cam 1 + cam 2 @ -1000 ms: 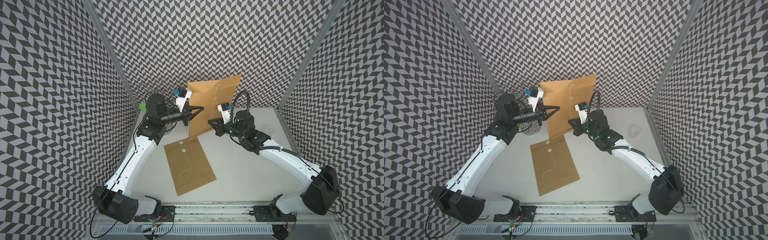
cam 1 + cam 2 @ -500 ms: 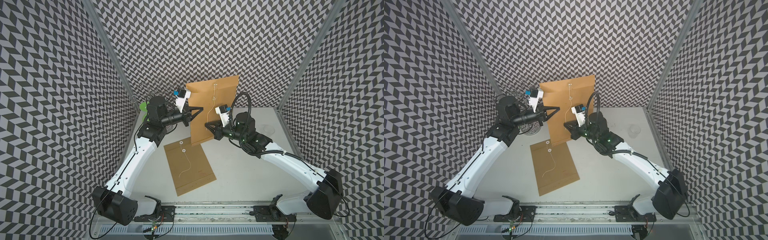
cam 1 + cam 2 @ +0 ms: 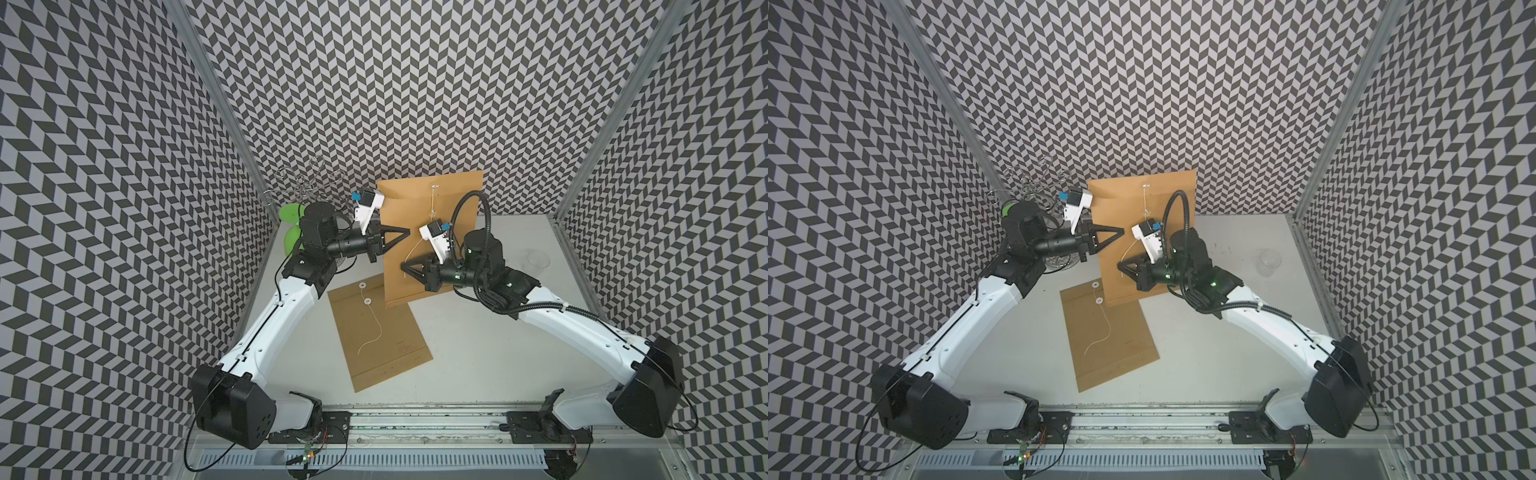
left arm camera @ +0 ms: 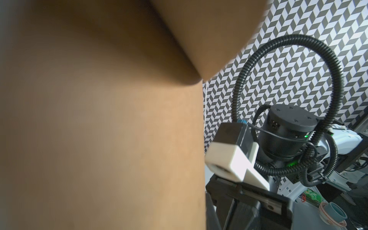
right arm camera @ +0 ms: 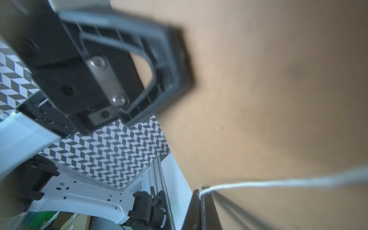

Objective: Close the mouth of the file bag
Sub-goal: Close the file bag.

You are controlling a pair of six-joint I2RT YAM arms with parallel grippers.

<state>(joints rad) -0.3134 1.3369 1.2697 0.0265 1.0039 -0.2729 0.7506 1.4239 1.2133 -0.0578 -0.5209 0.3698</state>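
Flat file bag [image 3: 390,332], apparent small print illegible

Pale grey table [image 3: 478,353] carrying a few loose things.
A flat file bag [image 3: 386,332] is lying at frame centre, its white string [image 3: 372,328] trailing across it; a clear cup [image 3: 536,261] is standing at right, a green object [image 3: 291,214] sitting upper left.

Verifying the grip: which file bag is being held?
The upright bag: left gripper grips it, right gripper pinches its string. The other bag lies flat.

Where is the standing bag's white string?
In both top views the string runs down the upright file bag, its end pinched in the right gripper.
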